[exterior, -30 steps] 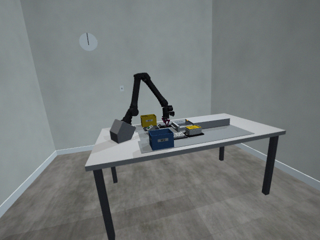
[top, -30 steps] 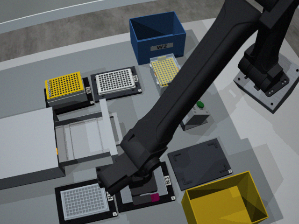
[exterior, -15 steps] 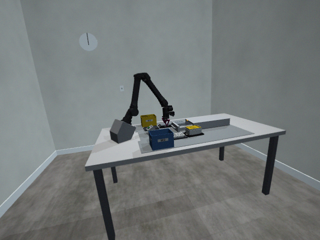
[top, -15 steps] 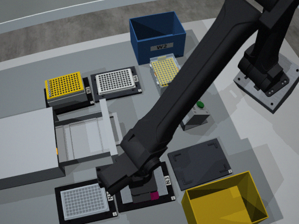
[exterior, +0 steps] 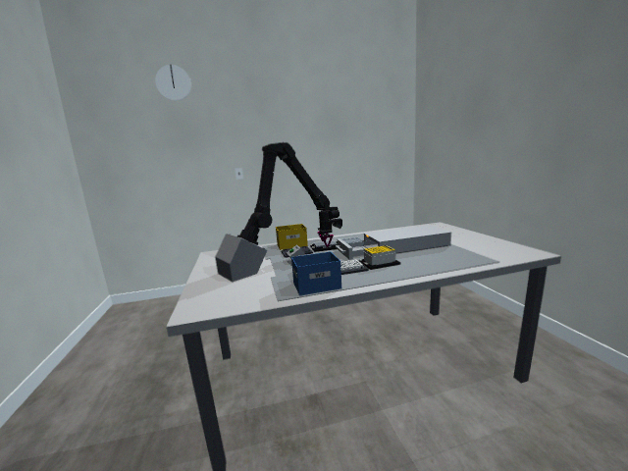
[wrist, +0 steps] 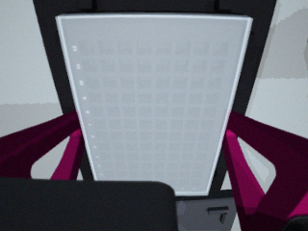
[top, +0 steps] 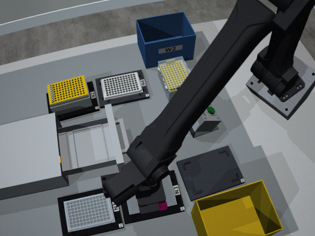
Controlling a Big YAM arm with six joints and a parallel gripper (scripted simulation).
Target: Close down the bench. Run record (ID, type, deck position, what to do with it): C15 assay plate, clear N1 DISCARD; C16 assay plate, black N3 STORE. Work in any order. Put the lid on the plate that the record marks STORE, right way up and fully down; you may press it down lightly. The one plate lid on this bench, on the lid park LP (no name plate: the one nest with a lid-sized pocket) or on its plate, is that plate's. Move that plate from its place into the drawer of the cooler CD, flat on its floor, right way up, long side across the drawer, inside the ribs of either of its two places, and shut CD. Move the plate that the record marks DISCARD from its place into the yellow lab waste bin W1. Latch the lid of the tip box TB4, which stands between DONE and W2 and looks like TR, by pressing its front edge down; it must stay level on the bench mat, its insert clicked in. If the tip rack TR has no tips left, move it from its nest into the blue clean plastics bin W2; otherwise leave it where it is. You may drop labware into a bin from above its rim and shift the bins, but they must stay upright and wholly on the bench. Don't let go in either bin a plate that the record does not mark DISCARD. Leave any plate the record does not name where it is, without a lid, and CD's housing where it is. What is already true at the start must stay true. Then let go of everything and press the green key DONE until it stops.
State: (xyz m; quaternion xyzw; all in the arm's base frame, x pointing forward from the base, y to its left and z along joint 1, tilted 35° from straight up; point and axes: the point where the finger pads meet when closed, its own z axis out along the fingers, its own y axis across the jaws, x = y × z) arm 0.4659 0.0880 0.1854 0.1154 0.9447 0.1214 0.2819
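Observation:
My gripper (wrist: 153,115) (exterior: 324,235) is down over nest N3 (top: 179,203), its magenta fingers closed against the two long sides of the lidded black plate (top: 171,191) (wrist: 154,91). The frosted lid sits flat on that plate and the wells show faintly through it. The clear plate (top: 121,85) lies on nest N1. The cooler's drawer (top: 86,148) stands open and empty. The tip box TB4 (top: 174,73) shows its yellow insert, in front of the blue bin W2 (top: 166,38) (exterior: 315,274). The tip rack TR (top: 68,90) holds one column of tips on its left.
The yellow bin W1 (top: 236,208) (exterior: 290,235) stands right of N3. The lid park (top: 211,170) holds nothing. The clear plate (top: 88,212) lies on the nest left of N3. The green key DONE (top: 210,109) is partly behind my arm. The cooler housing (top: 27,149) is at the left.

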